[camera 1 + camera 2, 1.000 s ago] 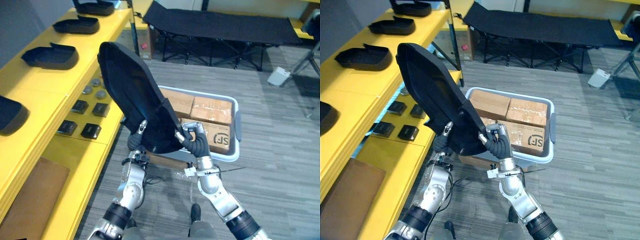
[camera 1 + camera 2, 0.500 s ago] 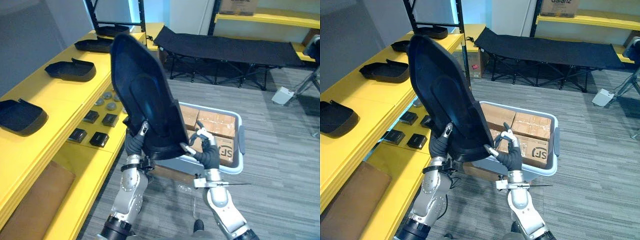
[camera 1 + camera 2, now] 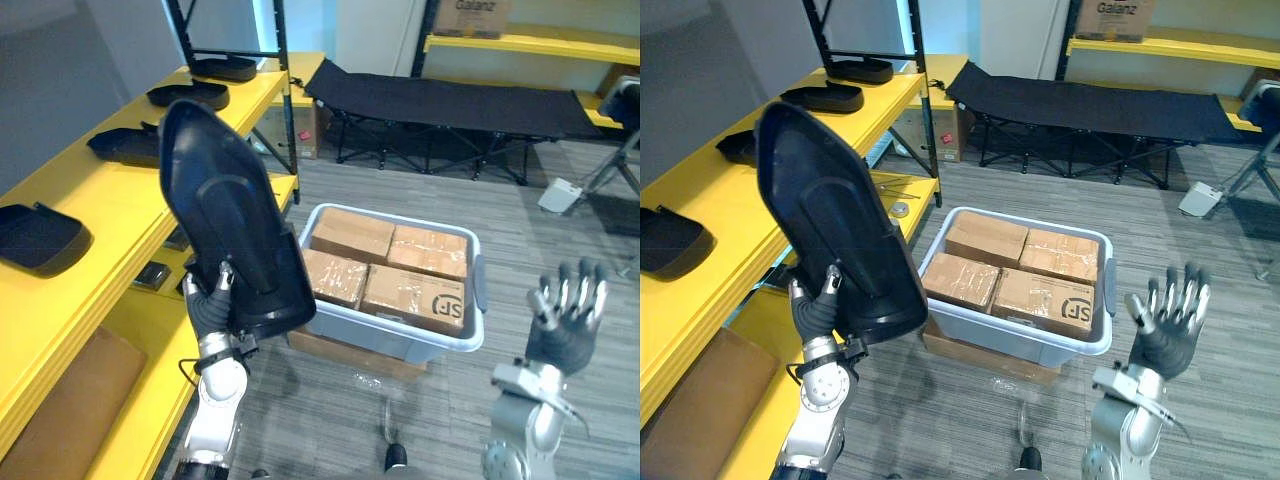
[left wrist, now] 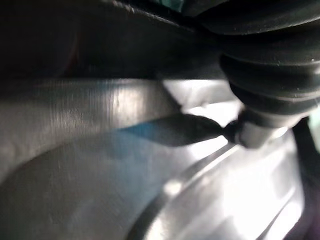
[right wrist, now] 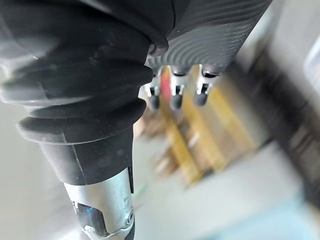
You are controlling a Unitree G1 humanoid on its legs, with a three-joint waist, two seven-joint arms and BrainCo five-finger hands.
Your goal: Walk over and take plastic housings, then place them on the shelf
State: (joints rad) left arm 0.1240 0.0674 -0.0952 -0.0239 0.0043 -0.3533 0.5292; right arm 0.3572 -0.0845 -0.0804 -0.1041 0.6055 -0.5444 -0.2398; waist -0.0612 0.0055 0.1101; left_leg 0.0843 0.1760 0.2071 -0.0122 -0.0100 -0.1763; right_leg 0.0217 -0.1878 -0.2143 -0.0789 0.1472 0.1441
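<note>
- Left hand (image 3: 210, 308): fingers clamped on the lower edge of the housing (image 3: 228, 225), one fingertip over its face.
- Housing: black, large, held up on end and tilted, by the shelf (image 3: 100, 210) edge, just left of the bin (image 3: 476, 290).
- Right hand (image 3: 566, 318): raised, fingers straight and spread, holding nothing, right of the bin.
- Bin: grey, four cardboard boxes (image 3: 415, 292) inside.
- On the shelf: more housings (image 3: 38, 232), well apart.

From the head, the grey crate (image 3: 392, 338) and yellow shelf (image 3: 100, 215) are seen downward and forward by both eye views. The wrist views are set very close: against the black plastic housing (image 3: 235, 230), and along the right hand (image 5: 173, 96).
</note>
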